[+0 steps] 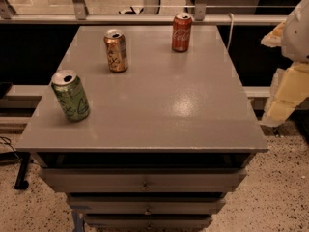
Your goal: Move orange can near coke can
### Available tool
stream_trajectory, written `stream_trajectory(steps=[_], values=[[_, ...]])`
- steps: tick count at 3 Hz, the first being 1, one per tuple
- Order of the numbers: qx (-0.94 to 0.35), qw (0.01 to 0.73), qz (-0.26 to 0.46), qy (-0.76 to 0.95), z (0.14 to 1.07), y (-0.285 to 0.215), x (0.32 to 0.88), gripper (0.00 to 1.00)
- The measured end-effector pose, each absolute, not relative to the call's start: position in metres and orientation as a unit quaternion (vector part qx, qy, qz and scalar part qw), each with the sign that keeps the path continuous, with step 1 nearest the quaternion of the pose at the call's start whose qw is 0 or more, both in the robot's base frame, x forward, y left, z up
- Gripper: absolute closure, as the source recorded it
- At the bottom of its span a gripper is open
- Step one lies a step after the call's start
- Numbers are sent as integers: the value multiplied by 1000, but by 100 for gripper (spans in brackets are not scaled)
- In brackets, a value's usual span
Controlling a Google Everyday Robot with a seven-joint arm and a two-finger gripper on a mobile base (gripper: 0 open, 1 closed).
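Coppery, the orange can (116, 50) stands upright at the back left of the table (159, 110), well apart from the coke can (182, 32) at back right. My gripper (286, 95) hangs beyond the table's right edge, fully open. I'd reach in clear of the coke can and take the orange can squarely at mid-height

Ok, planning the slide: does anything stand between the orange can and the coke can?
Nothing visible: only bare table between orange can and coke can. The green can sits front-left, end effector off the table's right edge.

Three cans — one orange can (116, 50), one coke can (182, 32), one green can (70, 95) — one gripper (284, 100) at right.
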State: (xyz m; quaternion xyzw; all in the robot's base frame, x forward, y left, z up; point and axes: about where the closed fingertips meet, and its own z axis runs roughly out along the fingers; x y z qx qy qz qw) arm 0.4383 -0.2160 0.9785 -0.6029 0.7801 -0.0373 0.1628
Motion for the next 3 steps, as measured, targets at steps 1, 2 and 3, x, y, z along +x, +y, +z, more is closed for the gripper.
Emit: stream_trajectory(steps=[1,2,3], values=[[-603,163,-37,780,979,-216,438,0],[-603,193,-26,773,972,-196,443,0],[-596,266,24,757,966,-145,473,0]])
